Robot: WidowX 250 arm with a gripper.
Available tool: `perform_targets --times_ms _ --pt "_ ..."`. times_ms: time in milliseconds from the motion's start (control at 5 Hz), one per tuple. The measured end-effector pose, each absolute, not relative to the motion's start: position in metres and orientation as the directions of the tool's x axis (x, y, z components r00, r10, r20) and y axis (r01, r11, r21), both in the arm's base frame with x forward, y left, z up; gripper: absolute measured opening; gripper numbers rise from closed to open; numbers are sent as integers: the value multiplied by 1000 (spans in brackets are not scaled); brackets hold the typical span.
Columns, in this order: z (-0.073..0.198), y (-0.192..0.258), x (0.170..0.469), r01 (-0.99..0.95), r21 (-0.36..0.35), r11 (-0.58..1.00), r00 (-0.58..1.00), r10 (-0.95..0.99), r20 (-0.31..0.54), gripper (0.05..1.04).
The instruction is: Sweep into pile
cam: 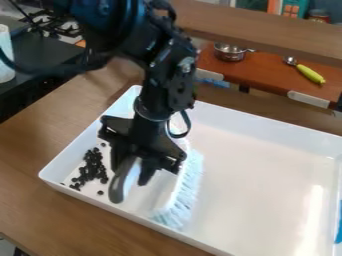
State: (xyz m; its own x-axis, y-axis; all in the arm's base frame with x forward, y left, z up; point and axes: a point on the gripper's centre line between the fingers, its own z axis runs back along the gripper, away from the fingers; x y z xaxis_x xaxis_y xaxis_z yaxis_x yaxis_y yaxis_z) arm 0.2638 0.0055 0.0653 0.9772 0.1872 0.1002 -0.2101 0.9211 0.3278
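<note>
Camera view, brush (182, 194) in tool (131, 175)

The claw (138, 172) hides the middle of the brush (180, 195), and the arm (157, 85) above the claw is cut off by the top edge. Left of the claw, the dark bits (91, 167) are too small to identify. To its right, the tray (260, 165) runs past the picture's edge, and a blue thing (338, 227) is cut off there. Far left of the claw, a white cylinder (5, 55) is cut off too.
</note>
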Motion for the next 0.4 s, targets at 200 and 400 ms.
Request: perform_targets --times_ms 200,400 --pt "75 15 263 -214 488 846 975 151 166 494" --pt "86 22 266 -221 601 768 971 112 213 494"
